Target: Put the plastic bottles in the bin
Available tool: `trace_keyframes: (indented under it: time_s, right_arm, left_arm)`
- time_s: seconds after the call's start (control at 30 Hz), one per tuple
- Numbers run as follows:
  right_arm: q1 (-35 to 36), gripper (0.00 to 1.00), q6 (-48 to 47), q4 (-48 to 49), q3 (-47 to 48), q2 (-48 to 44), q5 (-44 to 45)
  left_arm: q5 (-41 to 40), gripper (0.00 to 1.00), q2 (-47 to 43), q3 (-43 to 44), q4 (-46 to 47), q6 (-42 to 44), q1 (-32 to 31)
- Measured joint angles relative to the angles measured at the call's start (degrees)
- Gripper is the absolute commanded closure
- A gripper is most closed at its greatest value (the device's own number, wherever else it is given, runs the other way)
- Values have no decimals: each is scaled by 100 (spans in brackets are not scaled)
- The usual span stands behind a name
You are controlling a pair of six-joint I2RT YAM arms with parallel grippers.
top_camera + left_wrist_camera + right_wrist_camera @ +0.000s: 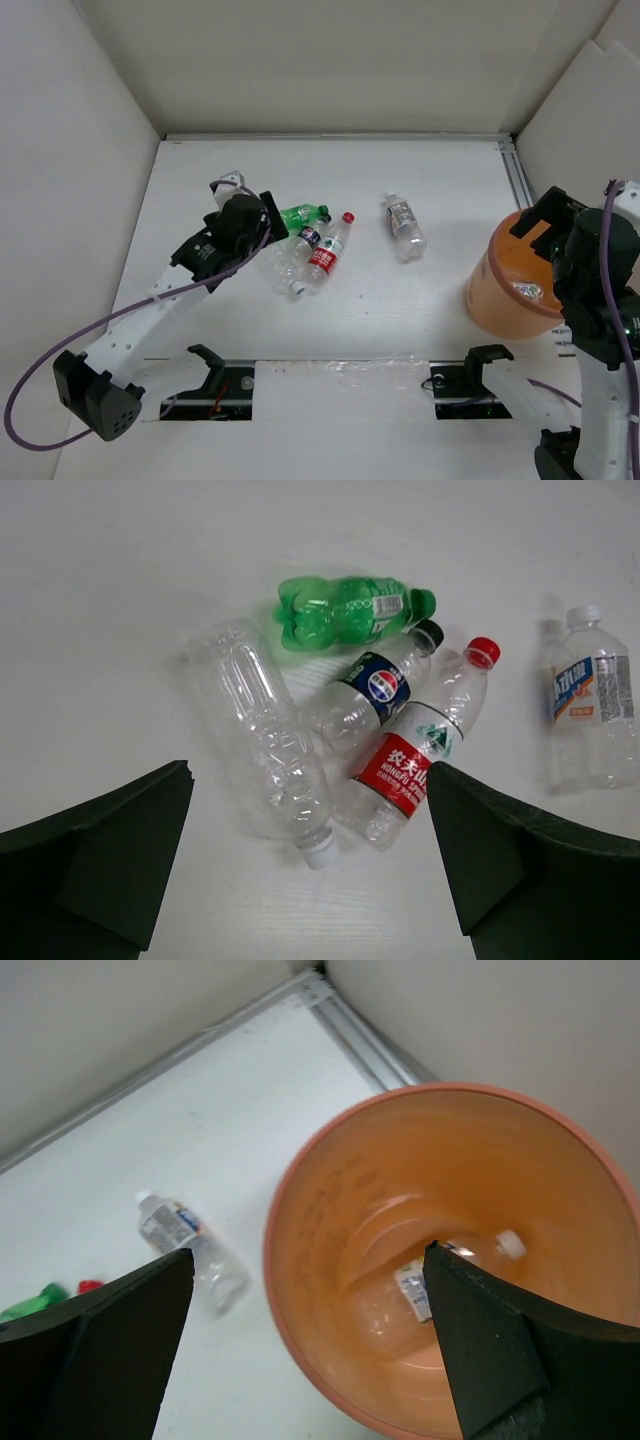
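Observation:
Four bottles lie in a cluster on the white table: a green one [303, 213] [345, 610], a dark-labelled one [308, 238] [375, 685], a red-labelled, red-capped one [325, 255] [415, 760] and a plain clear one [283, 268] [260, 740]. A pale-labelled bottle [404, 227] [590, 705] [185, 1245] lies apart to their right. My left gripper [266, 226] [310, 880] is open and empty above the cluster's left side. The orange bin [495, 295] [340, 1200] stands at the right with a bottle [430, 1290] inside. My right gripper [540, 228] [305, 1360] is open and empty over the bin.
White walls enclose the table on the left, back and right. A metal rail [520, 180] [360, 1030] runs along the right edge behind the bin. Two black mounts [215, 375] [480, 365] sit in slots near the front edge.

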Motion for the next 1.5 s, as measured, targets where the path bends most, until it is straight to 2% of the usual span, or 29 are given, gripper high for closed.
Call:
trace_keyframes:
  time_s: [0.23,0.5,0.73,0.93,1.0,1.03,1.13,1.17,1.23,1.27,1.37,1.5]
  right_arm:
    - [0,0,-328,695,-151,83,-1488]
    - [122,0,-588,1504,-1010,380,-3001]
    - [673,0,-614,1777,-1231,686,-3318]
    - [1202,0,-614,2026,-1233,734,-3283]
    - [1368,0,-614,2090,-1244,765,-3235]
    - [1445,0,-614,2127,-1268,778,-3217]
    - [1644,0,-608,2181,-1307,848,-3134]
    - [1711,0,-608,2205,-1307,872,-3104]
    - [1864,0,-608,2251,-1307,916,-3045]
    - [1956,0,-608,2284,-1307,938,-3023]
    - [2168,0,-608,2402,-1329,994,-3001]
    - [2424,0,-581,2745,-1563,1023,-3331]
  left_arm:
    - [186,0,448,-962,-20,-1139,0]
    - [-234,0,1110,-1182,597,-1744,0]
    - [-535,2,2277,-1141,938,-1982,122]
    - [-553,7,2778,-1130,1169,-2096,492]
    - [-529,16,2898,-1110,1268,-2144,592]
    - [-492,25,2957,-1110,1342,-2175,651]
    - [-376,43,3032,-1174,1550,-2312,817]
    - [-369,55,3029,-1226,1602,-2371,857]
    - [-391,66,2933,-1300,1676,-2509,898]
    - [-420,79,2865,-1344,1661,-2566,911]
    - [-520,99,2627,-1473,1471,-2723,918]
    - [-745,100,1937,-1515,1012,-2824,911]
